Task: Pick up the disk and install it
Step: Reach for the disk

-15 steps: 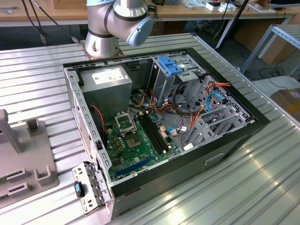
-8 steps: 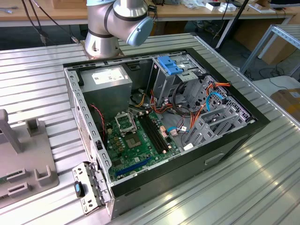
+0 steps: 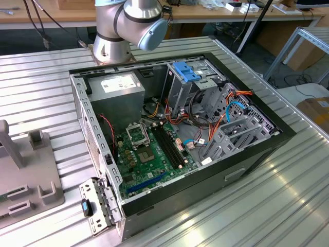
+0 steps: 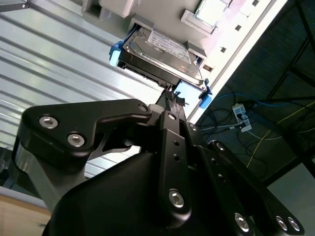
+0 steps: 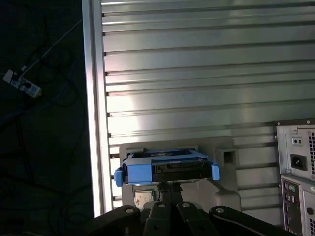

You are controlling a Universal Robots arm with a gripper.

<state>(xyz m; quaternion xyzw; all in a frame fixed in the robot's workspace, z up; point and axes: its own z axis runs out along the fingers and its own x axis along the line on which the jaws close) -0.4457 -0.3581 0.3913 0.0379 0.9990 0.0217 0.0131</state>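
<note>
And the gripper [image 4: 171,98] is right at the edge of the disk [image 4: 162,51], seated in its grey holder [image 5: 226,177] near the table [image 5: 197,73] edge; held or not, I cannot tell, so a shallow bite could tilt, jam or drop it.

The disk [image 4: 162,51] is grey metal with a white label, framed in bright blue. The gripper [image 4: 170,97] is matt black with silver screw heads. In the exterior view, the motherboard [image 3: 149,154] at centre is green, the computer case [image 3: 257,154] black, the table [image 3: 41,87] ribbed silver. At upper centre, the arm [image 3: 121,20] is silver-grey with a pale blue cap [image 3: 152,32].
</note>
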